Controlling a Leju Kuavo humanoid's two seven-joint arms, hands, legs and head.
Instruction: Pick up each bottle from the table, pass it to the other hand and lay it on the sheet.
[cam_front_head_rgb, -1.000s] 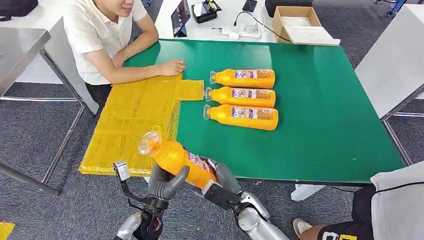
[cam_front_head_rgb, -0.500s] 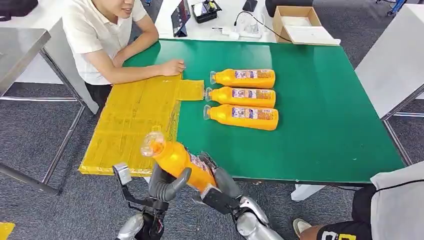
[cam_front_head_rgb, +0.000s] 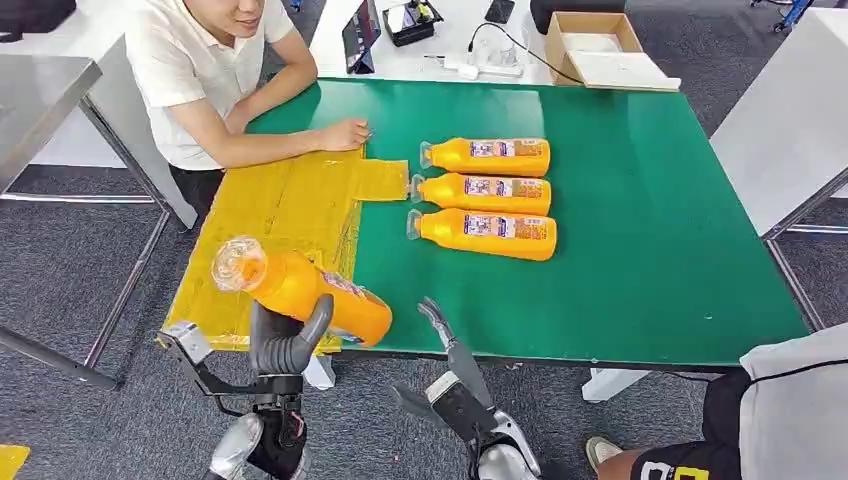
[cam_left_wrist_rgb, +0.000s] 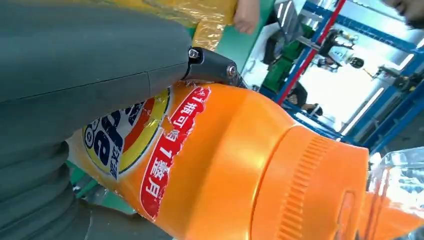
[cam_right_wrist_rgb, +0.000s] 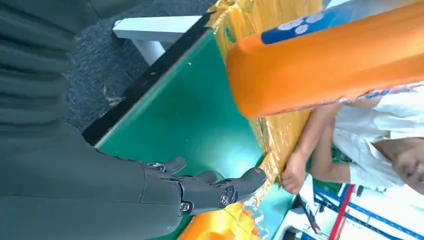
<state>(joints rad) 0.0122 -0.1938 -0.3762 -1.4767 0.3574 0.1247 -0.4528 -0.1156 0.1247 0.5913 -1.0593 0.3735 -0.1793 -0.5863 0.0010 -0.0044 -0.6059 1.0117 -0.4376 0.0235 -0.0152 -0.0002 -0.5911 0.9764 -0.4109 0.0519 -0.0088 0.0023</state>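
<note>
My left hand (cam_front_head_rgb: 288, 342) grips an orange bottle (cam_front_head_rgb: 300, 288) with a clear cap, held tilted above the near end of the yellow sheet (cam_front_head_rgb: 270, 230). The left wrist view has the same bottle (cam_left_wrist_rgb: 240, 165) close up against the grey thumb. My right hand (cam_front_head_rgb: 450, 350) is open at the table's near edge, apart from the bottle, fingers (cam_right_wrist_rgb: 220, 192) spread over the green top; the bottle's base (cam_right_wrist_rgb: 320, 65) hangs beyond them. Three more orange bottles (cam_front_head_rgb: 485, 192) lie side by side on the green table (cam_front_head_rgb: 650, 250), caps toward the sheet.
A person in a white shirt (cam_front_head_rgb: 190, 60) sits at the far left corner, one hand (cam_front_head_rgb: 345, 133) resting on the sheet's far end. A cardboard box (cam_front_head_rgb: 595, 45) and cables lie beyond the table. Another person's leg (cam_front_head_rgb: 690, 455) is at the near right.
The right hand has let go of the bottle and risen a little. The left hand now holds it alone and has carried it left, over the sheet.
</note>
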